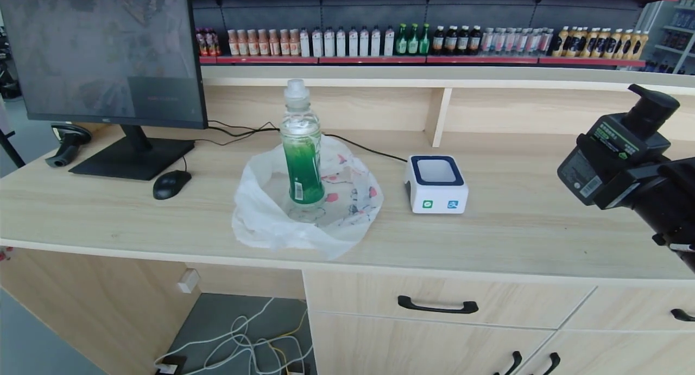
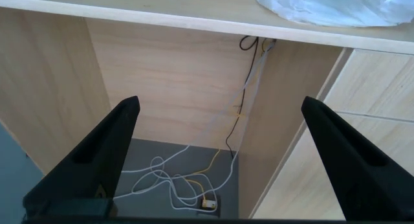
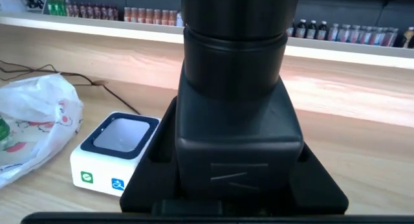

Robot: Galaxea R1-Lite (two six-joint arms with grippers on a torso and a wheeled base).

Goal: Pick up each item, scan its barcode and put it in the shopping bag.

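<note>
Black pump bottle (image 3: 236, 120), clamped in the right gripper (image 1: 630, 186), hangs well right of the scanner (image 1: 436, 184); its tilted barcode could miss the window. Left gripper (image 2: 220, 162) gapes wide.

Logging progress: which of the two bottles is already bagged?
The green bottle, upright in the white shopping bag; the black bottle is held by the right gripper.

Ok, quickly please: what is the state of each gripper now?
Left gripper: open, empty.
Right gripper: shut on the black bottle.
</note>
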